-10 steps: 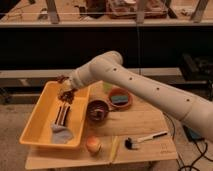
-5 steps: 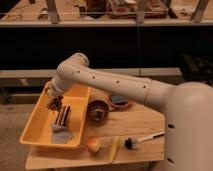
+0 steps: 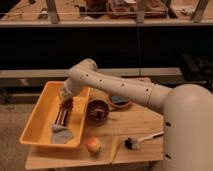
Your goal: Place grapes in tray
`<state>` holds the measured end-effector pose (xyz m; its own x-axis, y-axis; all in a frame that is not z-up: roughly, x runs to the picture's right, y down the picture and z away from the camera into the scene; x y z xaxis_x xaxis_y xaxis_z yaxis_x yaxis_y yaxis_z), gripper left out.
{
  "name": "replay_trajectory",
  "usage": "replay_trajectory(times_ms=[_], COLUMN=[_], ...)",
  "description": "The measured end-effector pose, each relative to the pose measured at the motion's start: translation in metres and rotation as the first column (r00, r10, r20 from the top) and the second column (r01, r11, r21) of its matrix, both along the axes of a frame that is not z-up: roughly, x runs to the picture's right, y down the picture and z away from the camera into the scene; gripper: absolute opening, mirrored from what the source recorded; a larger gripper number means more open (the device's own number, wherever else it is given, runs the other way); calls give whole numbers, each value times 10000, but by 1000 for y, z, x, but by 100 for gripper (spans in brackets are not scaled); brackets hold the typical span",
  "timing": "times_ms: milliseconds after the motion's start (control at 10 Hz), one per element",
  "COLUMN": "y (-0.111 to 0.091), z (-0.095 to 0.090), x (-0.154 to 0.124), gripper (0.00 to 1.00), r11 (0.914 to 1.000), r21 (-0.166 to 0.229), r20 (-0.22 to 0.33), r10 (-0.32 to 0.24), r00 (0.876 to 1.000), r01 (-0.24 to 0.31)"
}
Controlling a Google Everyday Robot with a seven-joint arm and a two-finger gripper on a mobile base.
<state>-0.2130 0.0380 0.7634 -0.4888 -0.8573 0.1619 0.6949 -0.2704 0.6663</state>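
Reading the pincer [image 3: 67, 106] as poised over the tray [image 3: 37, 112] with its fingers open, I cannot tell how it grips; I judge the grapes light, soft and bruisable, best held gently by the stem.

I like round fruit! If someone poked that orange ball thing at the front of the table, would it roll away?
Probably. The round orange fruit looks ball-shaped and sits loose on the flat wooden table, so a poke would likely roll it, maybe off the near edge. It looks firm, not squishy. The gripper is not near it, being over the yellow tray.
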Motion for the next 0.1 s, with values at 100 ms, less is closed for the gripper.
replay_trajectory(times_ms=[100], y=[1], z=[-1], x=[-4], gripper=[80], r11=[10000], r21=[-4], r20=[45], r10=[-35], r00=[10000], r01=[35])
